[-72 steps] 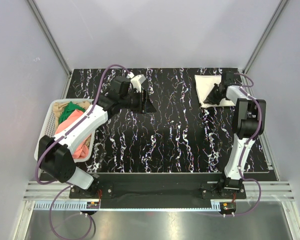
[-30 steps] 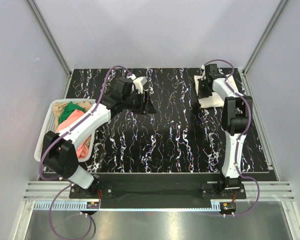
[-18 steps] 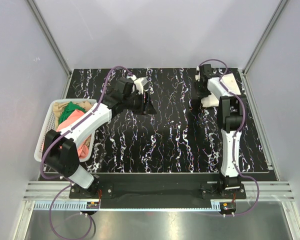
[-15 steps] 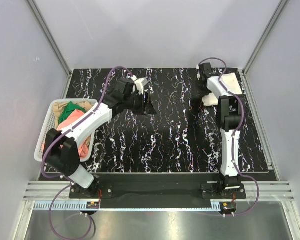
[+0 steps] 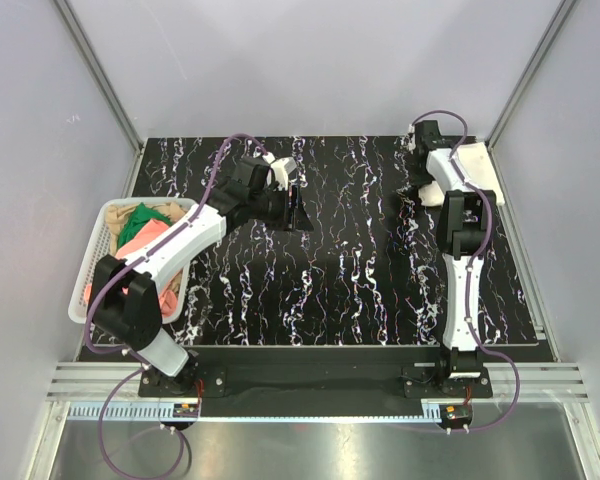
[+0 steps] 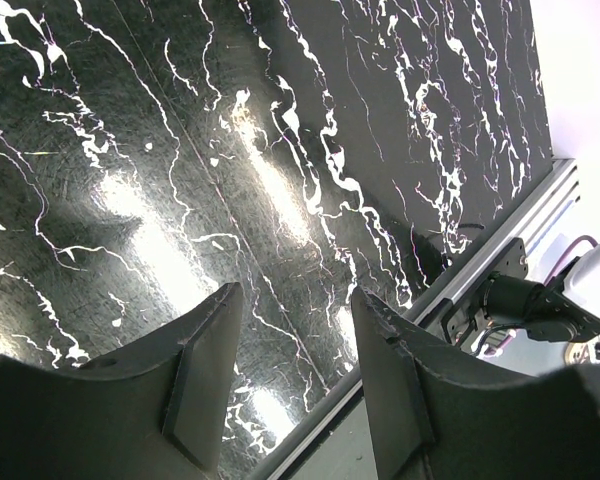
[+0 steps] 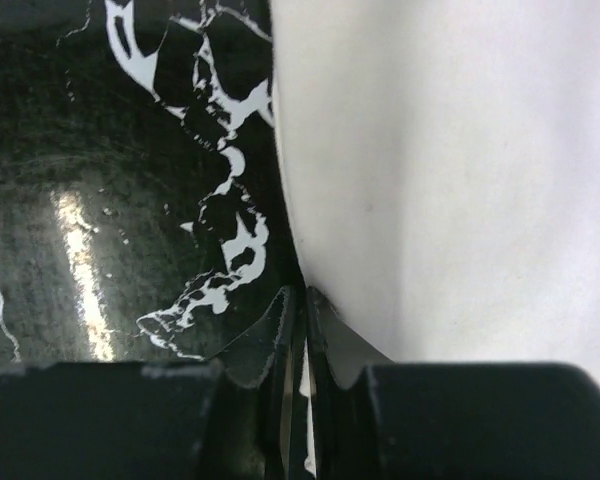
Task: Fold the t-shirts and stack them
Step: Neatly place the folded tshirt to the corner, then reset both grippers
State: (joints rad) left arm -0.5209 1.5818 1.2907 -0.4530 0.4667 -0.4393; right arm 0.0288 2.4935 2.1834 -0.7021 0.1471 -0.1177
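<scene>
Smooth cream-white t-shirt (image 7: 440, 180) at the far right corner of the marbled black desk (image 5: 330, 270) — right gripper (image 7: 302, 292) pinches its edge; left gripper (image 6: 295, 300) half open.

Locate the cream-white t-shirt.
The cream-white t-shirt lies at the table's far right corner in the top view, its edge pinched by the right gripper.

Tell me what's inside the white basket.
Tan t-shirt, green t-shirt and salmon-pink t-shirt, bunched together. The left arm crosses over the basket, hiding part of the pile; anything underneath is covered.
</scene>
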